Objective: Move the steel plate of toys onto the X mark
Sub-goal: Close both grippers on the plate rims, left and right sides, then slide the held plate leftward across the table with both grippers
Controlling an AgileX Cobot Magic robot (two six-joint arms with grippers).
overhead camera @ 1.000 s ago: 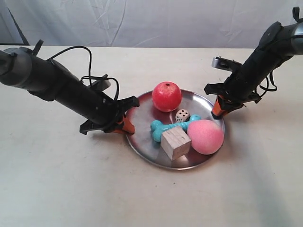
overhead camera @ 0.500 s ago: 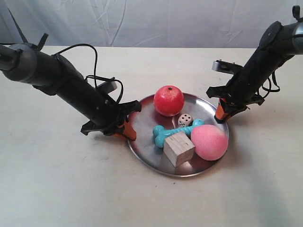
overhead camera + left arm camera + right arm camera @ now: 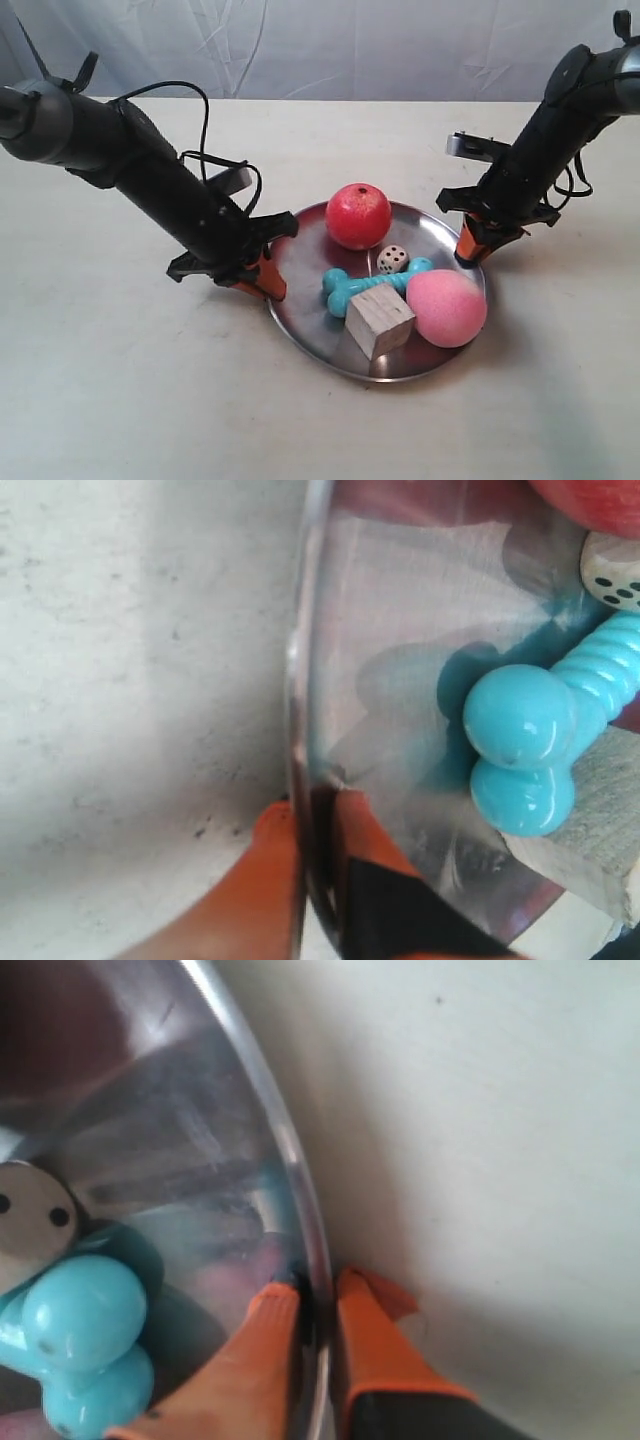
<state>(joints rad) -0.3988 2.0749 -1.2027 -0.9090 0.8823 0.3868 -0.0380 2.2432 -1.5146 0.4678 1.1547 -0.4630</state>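
The steel plate [image 3: 300, 300] is held between two arms, with the red ball [image 3: 357, 215], white die [image 3: 393, 259], teal bone [image 3: 350, 287], wooden cube [image 3: 379, 320] and pink foam ball [image 3: 446, 307] riding in it. My left gripper [image 3: 314, 815] is shut on the plate's rim [image 3: 297, 680]; it is the arm at the exterior view's left [image 3: 262, 277]. On the opposite rim [image 3: 285, 1150] my right gripper [image 3: 316, 1295] is shut too, seen at the exterior view's right [image 3: 470, 247]. No X mark shows in any view.
A pale tabletop [image 3: 110, 390] stretches around the plate, with a white cloth backdrop [image 3: 330, 45] behind it. Black cables [image 3: 195, 160] loop off the arm at the exterior view's left.
Both grippers, still clamped on the rim, have carried the plate with its toys toward the front and a little to the right in the exterior view.
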